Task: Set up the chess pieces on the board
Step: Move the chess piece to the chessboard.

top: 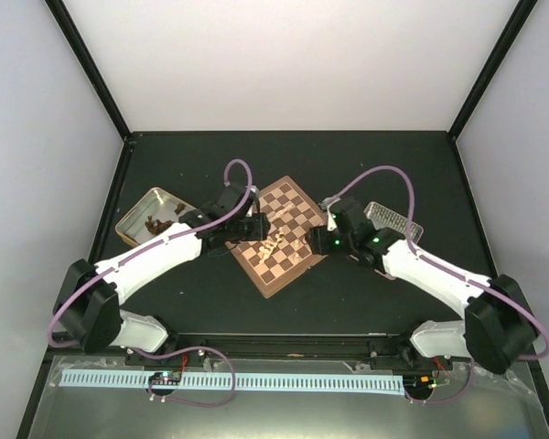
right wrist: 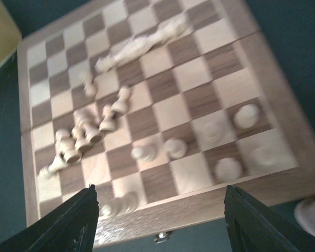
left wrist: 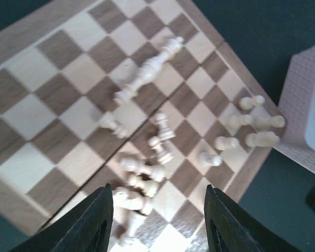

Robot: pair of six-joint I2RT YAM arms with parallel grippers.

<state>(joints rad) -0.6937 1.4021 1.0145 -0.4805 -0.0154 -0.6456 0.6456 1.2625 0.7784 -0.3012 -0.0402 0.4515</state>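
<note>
The board lies turned like a diamond in the middle of the black table. A heap of cream chess pieces lies toppled on it, and two tall ones lie end to end farther up. Several small pieces stand upright near one edge, also seen in the right wrist view. My left gripper hovers open over the heap, nothing between its fingers. My right gripper is open above the board's rim, where one piece stands upright.
An open metal tin holding dark pieces sits left of the board. A textured metal tin sits at the right, close to the board's corner, and shows in the left wrist view too. Black frame bars enclose the table.
</note>
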